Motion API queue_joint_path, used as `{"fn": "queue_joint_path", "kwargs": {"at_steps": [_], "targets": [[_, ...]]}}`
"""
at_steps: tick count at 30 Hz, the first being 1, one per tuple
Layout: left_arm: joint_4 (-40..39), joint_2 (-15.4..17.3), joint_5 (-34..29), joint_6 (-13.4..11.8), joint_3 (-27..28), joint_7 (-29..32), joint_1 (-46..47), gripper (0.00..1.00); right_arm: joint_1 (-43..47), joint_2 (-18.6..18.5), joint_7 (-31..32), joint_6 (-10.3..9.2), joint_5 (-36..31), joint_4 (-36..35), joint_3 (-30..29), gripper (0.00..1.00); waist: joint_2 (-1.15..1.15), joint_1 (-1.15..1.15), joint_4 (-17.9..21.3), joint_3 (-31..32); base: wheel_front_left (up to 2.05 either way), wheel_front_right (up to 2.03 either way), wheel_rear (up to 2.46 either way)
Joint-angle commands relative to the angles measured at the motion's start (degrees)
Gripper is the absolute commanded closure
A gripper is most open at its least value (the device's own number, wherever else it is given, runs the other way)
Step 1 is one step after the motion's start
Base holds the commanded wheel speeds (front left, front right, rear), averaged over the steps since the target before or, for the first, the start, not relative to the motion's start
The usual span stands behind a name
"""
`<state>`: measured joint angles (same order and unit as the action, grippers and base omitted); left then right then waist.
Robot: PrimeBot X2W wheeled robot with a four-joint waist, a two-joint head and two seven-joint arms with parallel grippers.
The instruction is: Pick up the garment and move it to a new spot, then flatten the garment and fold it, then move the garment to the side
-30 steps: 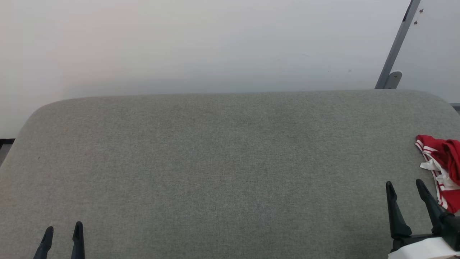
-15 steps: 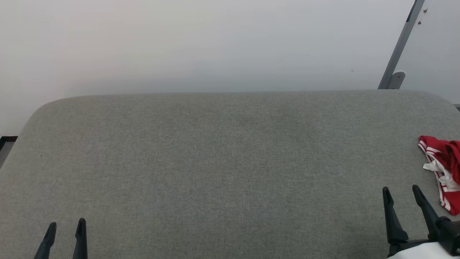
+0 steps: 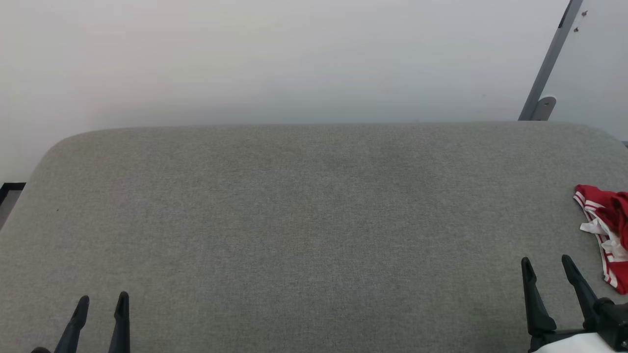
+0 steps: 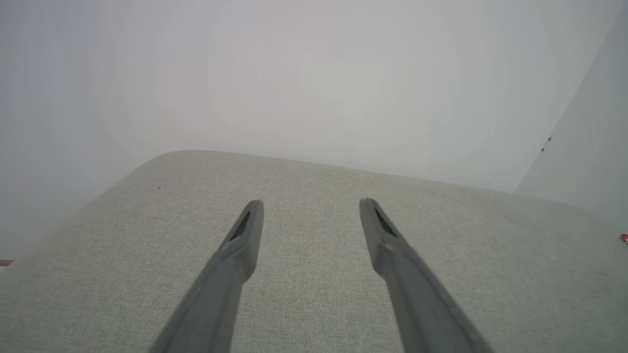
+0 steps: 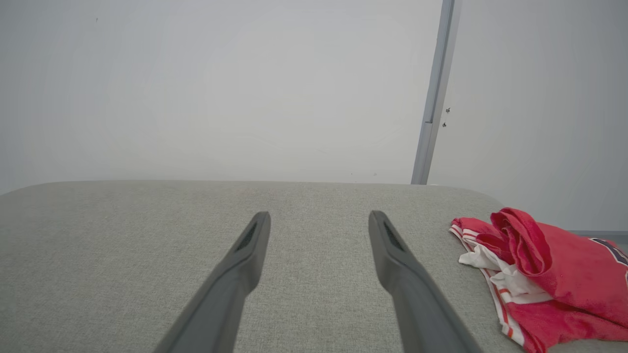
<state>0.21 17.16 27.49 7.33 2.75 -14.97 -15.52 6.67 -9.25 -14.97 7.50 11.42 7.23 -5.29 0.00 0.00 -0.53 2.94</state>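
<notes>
At the bottom left of the head view, the left gripper (image 3: 103, 297) has its two dark fingers apart and holds nothing. At the bottom right, the right gripper (image 3: 546, 259) is spread and empty too. Near it, at the right edge, the garment (image 3: 606, 215) lies crumpled on the grey padded top (image 3: 314, 196). Behind is a white wall (image 3: 294, 59).

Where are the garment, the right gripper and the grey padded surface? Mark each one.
garment (image 5: 564, 274): right wrist view, on its crumpled red body.
right gripper (image 3: 546, 259): head view, midway between its open fingertips.
grey padded surface (image 3: 314, 220): head view, on its bare middle.
</notes>
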Motion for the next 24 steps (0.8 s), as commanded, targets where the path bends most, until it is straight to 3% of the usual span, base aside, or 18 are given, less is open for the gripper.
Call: {"fn": "queue_joint_path", "kwargs": {"at_steps": [1, 4, 5, 11, 24], "targets": [[0.0, 0.3, 0.3, 0.2, -0.3, -0.3, 0.9, 0.00, 0.8, 0.2, -0.3, -0.02, -0.2, -0.3, 0.0, 0.00, 0.00, 0.00, -0.2, 0.0, 0.00, 0.00, 0.00], [0.3, 0.6, 0.4, 0.2, -1.0, -0.3, 1.4, 0.00, 0.8, 0.4, -0.3, -0.02, -0.2, -0.1, -0.1, 0.00, 0.00, 0.00, -0.4, 0.1, 0.00, 0.00, 0.00], [0.2, 0.7, 0.6, 0.2, -1.4, -0.3, 1.5, 1.00, 0.9, 0.5, -0.3, -0.02, -0.3, -0.1, -0.1, 1.00, 0.00, 0.00, -0.6, 0.1, 0.00, 0.00, 0.00], [2.5, -1.3, 0.3, 0.0, -2.1, 0.2, 0.2, 1.00, 1.4, 1.0, 0.2, 0.00, 0.1, 2.4, 0.0, 1.00, 0.00, 0.00, -0.5, 0.1, 0.00, 0.00, 0.00], [4.5, -3.3, 11.9, 0.0, -1.4, 3.6, 4.0, 1.00, -1.3, 1.9, 4.0, 0.00, 14.1, 3.2, -0.3, 1.00, 0.00, 0.00, -0.4, -0.2, 0.00, 0.00, 0.00]]}}
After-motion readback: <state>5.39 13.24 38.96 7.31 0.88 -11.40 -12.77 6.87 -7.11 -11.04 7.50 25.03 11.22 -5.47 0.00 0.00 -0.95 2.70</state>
